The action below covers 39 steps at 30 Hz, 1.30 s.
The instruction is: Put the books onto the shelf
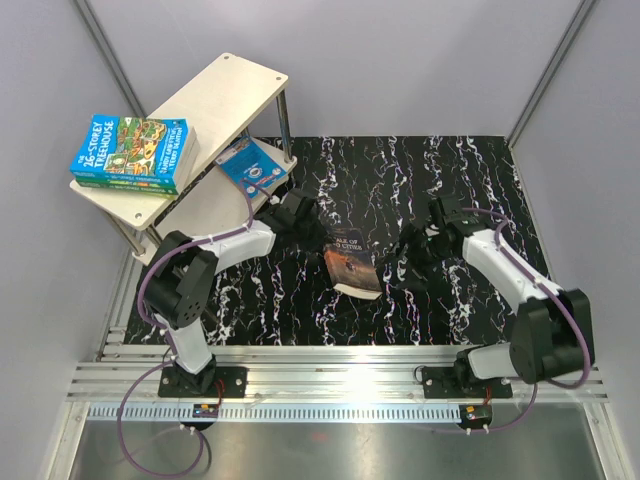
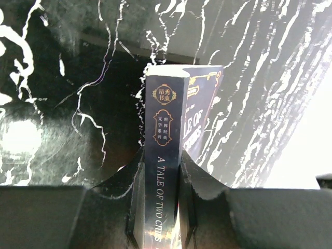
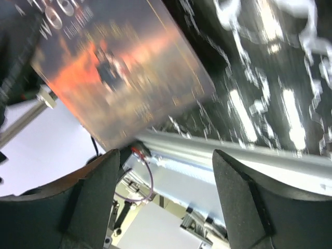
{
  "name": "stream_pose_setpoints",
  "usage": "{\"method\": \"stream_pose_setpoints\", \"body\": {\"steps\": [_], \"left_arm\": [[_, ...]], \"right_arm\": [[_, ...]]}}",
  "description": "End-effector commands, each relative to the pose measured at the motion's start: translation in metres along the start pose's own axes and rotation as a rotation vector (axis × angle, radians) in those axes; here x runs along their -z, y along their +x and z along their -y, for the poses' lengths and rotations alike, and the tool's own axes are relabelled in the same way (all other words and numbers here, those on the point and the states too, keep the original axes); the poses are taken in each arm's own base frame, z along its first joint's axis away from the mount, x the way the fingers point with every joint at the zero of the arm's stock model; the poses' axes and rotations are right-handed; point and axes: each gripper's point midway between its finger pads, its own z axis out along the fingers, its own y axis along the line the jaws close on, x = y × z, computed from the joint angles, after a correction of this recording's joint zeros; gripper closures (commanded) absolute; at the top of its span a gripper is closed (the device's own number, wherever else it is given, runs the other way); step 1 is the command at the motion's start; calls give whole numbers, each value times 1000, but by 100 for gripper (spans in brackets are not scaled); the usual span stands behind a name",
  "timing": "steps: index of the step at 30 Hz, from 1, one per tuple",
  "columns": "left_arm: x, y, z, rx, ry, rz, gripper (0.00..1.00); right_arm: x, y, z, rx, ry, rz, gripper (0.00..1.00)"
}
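Note:
A dark book [image 1: 352,262] with a fiery cover stands tilted over the middle of the black marbled mat. My left gripper [image 1: 322,232] is shut on it; in the left wrist view its gripper [image 2: 162,161] pinches the spine of the book [image 2: 166,114]. My right gripper [image 1: 402,262] stands open just right of the book, its gripper [image 3: 166,161] holding nothing, with the cover [image 3: 119,67] up and to the left of it. The pale wooden shelf [image 1: 215,95] stands at the far left. A green and blue stack of books [image 1: 132,152] lies on its top board and a blue book [image 1: 252,165] on its lower board.
The black marbled mat [image 1: 450,180] covers the table. An aluminium rail [image 1: 340,375] with the arm bases runs along the near edge. Grey walls close in the left, back and right sides. Thin metal shelf legs [image 1: 285,125] stand by the mat's far left corner.

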Motion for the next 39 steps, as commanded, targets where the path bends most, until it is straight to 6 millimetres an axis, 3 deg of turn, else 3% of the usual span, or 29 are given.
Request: {"method": "stream_pose_setpoints", "body": {"steps": [1,3,7,12,15,18,19,25,27,28,29,32,39], "left_arm": [[16,-26,36,1,32,121,100],[12,-25,42,7,25,121,100],[7,-21,49,5,11,122,100],[2,-15,52,-18,2,82,100],[2,-13,62,-31,34,66,100],[6,-7,76,-35,84,5,100],[8,-4,79,-34,98,-21,100],[15,-3,100,9,153,-83,100],[18,-5,110,21,168,-91,100],[18,-6,112,26,169,-93,100],[18,-6,115,29,169,-95,100],[19,-10,126,31,174,-91,100],[12,-12,125,37,148,-92,100]], "right_arm": [[18,36,12,-92,4,-59,21],[15,46,11,-159,-16,-90,20],[10,56,-16,-213,-172,-151,21],[-14,68,-32,-308,-230,-205,21],[-25,60,-32,-316,-245,-158,23],[-15,43,-41,-304,-348,-18,23],[-4,38,-50,-282,-422,38,23],[17,25,-46,-309,-538,200,24],[8,24,-32,-370,-540,208,24],[10,21,-34,-376,-577,219,24],[-3,22,-20,-424,-553,204,25],[-20,20,-4,-468,-531,202,25],[-18,5,-12,-480,-586,266,26]]}}
